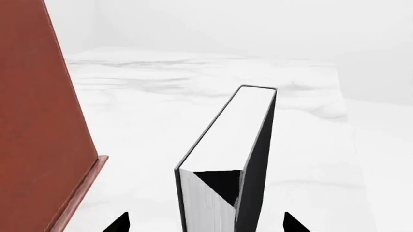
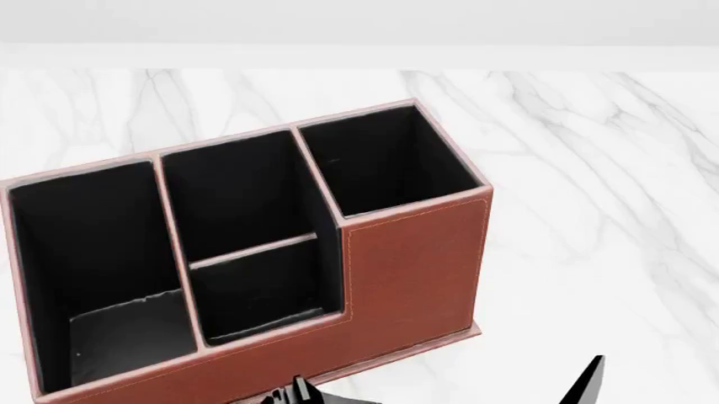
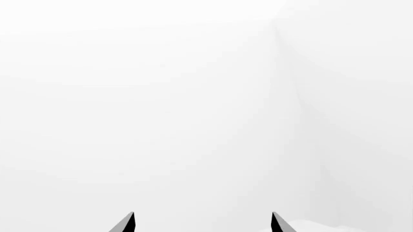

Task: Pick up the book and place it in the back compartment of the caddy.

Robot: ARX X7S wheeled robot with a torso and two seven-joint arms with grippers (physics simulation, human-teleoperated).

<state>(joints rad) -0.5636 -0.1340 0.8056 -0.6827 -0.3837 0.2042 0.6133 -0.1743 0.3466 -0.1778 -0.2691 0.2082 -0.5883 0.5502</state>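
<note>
L gripper (image 1: pixel 206 223): jaws spread wide, tips either side of the book (image 1: pixel 227 159) w/ clear gaps both sides, so nothing pinched as far as the wrist view shows. Book sits dead centre btwn the tips, standing on edge, white page block facing the cam, black covers flanking it, running straight out ahead of the jaws over the marble table (image 1: pixel 161 96). Can't tell if it's resting on the table or lifted. The caddy (image 1: pixel 38 121) wall is just beside the book, off one jaw tip, not touching.

R gripper (image 3: pixel 202 223): jaws apart, nothing btwn them, only blank white ahead.

In head view the caddy (image 2: pixel 405 269) takes up the left and middle of the frame; back compartment (image 2: pixel 242 198), the middle cell beyond the thin divider, looks empty. Book not visible there.

Risks, prob.: tall thin book tips over if one tip lands first on closing; tip nearer the caddy may clip or shove its wall; cell is narrow, so a skewed book could catch the rim or divider, or drop into the wrong middle cell.

Writing/brands: none legible anywhere.
</note>
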